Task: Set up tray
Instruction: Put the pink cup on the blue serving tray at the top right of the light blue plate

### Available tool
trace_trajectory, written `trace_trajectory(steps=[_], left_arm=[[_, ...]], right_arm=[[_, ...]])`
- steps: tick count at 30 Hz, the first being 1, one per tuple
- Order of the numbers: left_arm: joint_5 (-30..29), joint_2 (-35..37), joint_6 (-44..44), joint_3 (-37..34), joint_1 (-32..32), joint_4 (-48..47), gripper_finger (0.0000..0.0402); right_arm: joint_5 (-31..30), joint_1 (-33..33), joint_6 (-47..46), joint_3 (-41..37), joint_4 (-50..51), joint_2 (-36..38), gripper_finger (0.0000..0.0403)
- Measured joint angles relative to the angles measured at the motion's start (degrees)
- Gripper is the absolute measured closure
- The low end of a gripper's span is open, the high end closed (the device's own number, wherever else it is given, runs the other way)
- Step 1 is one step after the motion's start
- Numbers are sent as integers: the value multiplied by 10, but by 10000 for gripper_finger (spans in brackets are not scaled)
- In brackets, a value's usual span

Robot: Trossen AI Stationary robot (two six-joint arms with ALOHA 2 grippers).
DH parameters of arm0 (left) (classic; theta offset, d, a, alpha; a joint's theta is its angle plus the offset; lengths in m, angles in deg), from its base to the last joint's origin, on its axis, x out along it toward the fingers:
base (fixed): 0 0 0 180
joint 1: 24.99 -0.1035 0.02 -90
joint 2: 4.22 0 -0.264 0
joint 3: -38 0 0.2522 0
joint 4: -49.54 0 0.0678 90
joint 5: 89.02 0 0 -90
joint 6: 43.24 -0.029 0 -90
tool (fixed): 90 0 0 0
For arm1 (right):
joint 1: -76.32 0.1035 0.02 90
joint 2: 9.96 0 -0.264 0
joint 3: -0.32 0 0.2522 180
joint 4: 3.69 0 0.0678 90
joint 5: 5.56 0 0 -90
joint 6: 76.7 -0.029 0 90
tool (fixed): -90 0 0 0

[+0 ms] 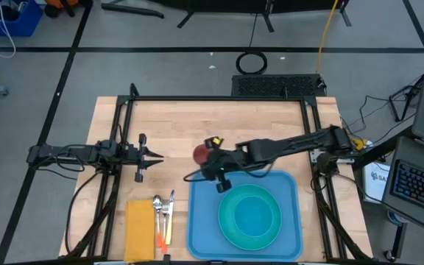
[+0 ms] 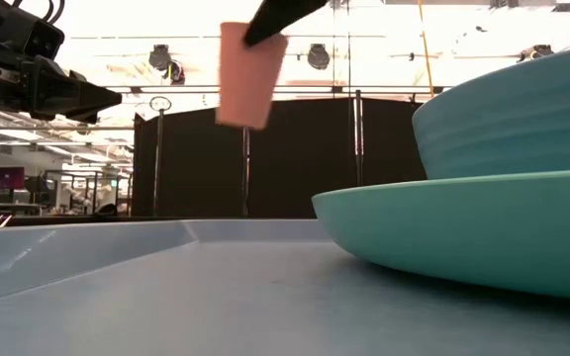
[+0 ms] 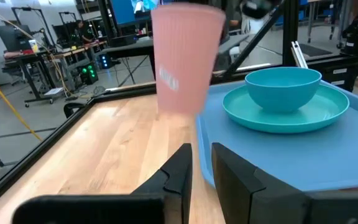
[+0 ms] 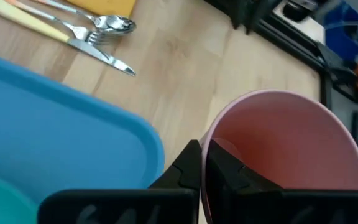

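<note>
The tray (image 1: 201, 221) lies flat on the wooden table (image 1: 175, 125), at the near edge and right of the middle. A turquoise plate (image 1: 230, 228) sits on it with a bowl (image 1: 255, 215) of the same colour set in the plate.

The right gripper (image 4: 202, 163) is clenched on the rim of a pink cup (image 1: 202, 153), one finger inside the wall and one outside. The cup hangs upright in the air, clear of the table, just beyond the tray's far left corner; in the low view it (image 2: 250, 74) floats high above the tray floor (image 2: 216, 297). From the right wrist view the cup (image 4: 291, 149) is empty, and the tray's corner (image 4: 73, 130) lies beside and below it, over bare wood.

The left gripper (image 1: 153, 156) hovers over the left half of the table, well left of the tray and pointing toward the cup. Its fingers (image 3: 179, 171) stand slightly apart with nothing between them. In its view the cup (image 3: 185, 56) hangs ahead, with the tray (image 3: 278, 155) and the bowl (image 3: 283, 87) off to one side.

Left of the tray, at the near edge, a yellow napkin (image 1: 140, 232) lies flat. Between it and the tray rest a spoon (image 1: 157, 202), a fork (image 1: 165, 210) and a knife (image 1: 171, 213), side by side, handles toward the near edge. They are close to the tray's left rim but not touching it.
</note>
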Motion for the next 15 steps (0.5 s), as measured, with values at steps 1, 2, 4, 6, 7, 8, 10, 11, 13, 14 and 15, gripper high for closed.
trace_trajectory(steps=[1,2,4,6,7,8,10,11,13,14,15], left_arm=[[0,0,0,0,0,0,334],[0,0,0,0,0,0,334],[0,0,0,0,0,0,334],[0,0,0,0,0,0,334],[0,0,0,0,0,0,334],[0,0,0,0,0,0,334],[0,0,0,0,0,0,334],[0,0,0,0,0,0,334],[0,0,0,0,0,0,334],[0,0,0,0,0,0,334],[0,0,0,0,0,0,334]], right_arm=[[-12,6,-12,0,18,11,402],[-25,13,-25,0,36,21,402],[-50,25,-51,0,63,40,403],[-73,39,-82,0,92,58,403],[-87,46,-101,0,107,65,403],[-100,53,-121,0,118,71,403],[-125,66,-166,0,152,80,403],[-139,73,-192,0,173,82,403],[-160,86,-249,0,213,84,403],[-164,92,-282,0,234,84,403],[-169,99,-315,0,257,84,403]])
